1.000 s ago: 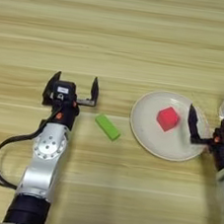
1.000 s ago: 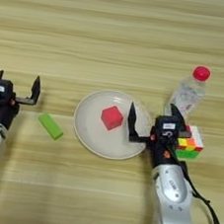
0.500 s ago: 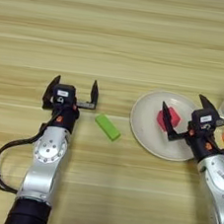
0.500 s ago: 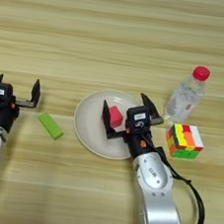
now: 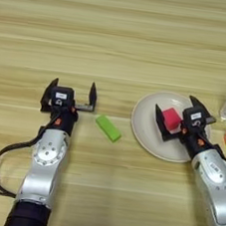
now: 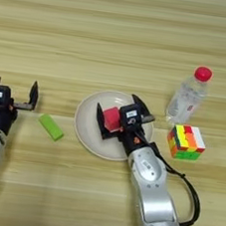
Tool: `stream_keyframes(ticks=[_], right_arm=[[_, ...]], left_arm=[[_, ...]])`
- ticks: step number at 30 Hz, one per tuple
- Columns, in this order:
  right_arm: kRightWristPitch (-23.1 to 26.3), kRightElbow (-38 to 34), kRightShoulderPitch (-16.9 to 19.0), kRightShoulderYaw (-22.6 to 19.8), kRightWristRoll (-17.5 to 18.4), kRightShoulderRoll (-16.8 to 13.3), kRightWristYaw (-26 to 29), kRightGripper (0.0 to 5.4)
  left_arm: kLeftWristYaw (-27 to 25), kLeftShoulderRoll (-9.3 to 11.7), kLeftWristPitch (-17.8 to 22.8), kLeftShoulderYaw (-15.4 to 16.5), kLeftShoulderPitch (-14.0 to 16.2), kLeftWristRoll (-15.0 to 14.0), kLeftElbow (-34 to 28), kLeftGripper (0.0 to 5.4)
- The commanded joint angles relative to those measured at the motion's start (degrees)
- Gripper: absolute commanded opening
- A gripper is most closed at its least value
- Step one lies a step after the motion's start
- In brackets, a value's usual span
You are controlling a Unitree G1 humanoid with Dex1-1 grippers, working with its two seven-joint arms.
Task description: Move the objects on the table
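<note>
- The right gripper (image 6: 119,114) sits over the white plate (image 6: 85,126) at centre frame, its fingers spread wide on either side of the red block (image 6: 111,118); whether they touch it cannot be told.
- The red block lies on the plate.
- The left gripper (image 5: 70,94) is at middle left, fingers wide apart and empty.
- The green block (image 5: 108,128) lies flat on the table (image 5: 120,30), between the left gripper and the plate.
- The colourful cube (image 6: 186,142) stands right of the plate, just below a clear bottle (image 6: 188,95) with a red cap.
</note>
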Motion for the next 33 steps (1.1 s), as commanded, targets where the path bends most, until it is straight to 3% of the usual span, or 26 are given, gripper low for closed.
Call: stream_keyframes(ticks=[1, 15, 33], right_arm=[[1.0, 2.3, -1.2, 0.4, 0.0, 0.0, 0.8, 5.4], [1.1, 4.5, -0.6, 1.0, -0.1, -0.2, 1.8, 5.4], [0.1, 7.7, -0.6, 0.4, 0.4, -0.2, 1.9, 3.38]], left_arm=[[0.3, -0.1, -0.5, 0.2, 0.1, 0.4, 0.6, 5.35], [0.4, -0.1, -0.5, 0.3, 0.1, 0.5, 0.6, 5.35], [0.3, -0.1, -0.6, 0.4, -0.4, 0.4, 1.2, 5.4]])
